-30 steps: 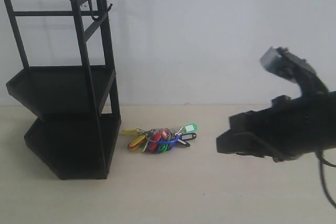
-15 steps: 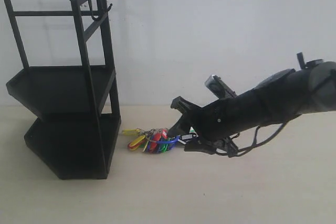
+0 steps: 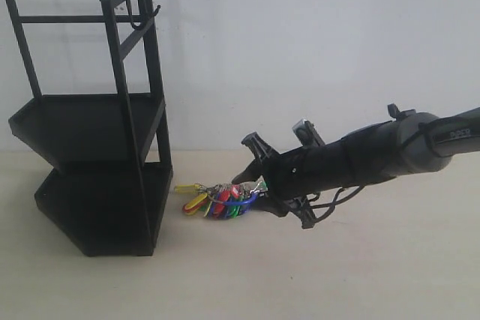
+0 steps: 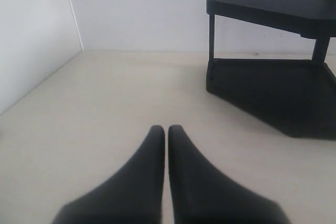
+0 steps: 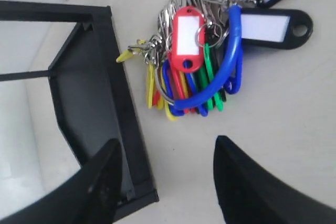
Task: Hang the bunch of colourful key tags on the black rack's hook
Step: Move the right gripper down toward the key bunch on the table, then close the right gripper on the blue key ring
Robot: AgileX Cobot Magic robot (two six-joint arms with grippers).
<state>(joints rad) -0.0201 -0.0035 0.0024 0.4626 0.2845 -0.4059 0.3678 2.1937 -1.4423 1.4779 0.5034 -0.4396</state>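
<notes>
**Right end effector part open at the key tags, left one closed on nothing**

The right end effector [image 3: 251, 189] [image 5: 168, 148] has its two fingers part open and holds nothing. In the right wrist view both dark fingertips sit apart with bare bench [image 3: 315, 275] between them. The colourful key tag bunch [image 3: 225, 198] [image 5: 194, 72] lies just past the tips, centred on the gap. In the exterior view the end effector overlaps the right end of the bunch, low over the bench; I cannot tell whether it touches.

The left end effector [image 4: 165, 132] has its fingers pressed together with nothing between them, over bare bench.

A red tag [image 5: 186, 38] and a black tag [image 5: 273, 27] each carry a blank white insert. White lettering on the right arm [image 3: 454, 136] is too small to read.

The bunch rests on the bench just beside the foot of the black rack [image 3: 90, 133] [image 5: 89, 93] [image 4: 273, 93], on its right in the exterior view. The part-blue loop [image 5: 233, 61] curves around the tags. The hook [image 3: 136, 20] hangs from the rack's top bars, well above the bunch.
</notes>
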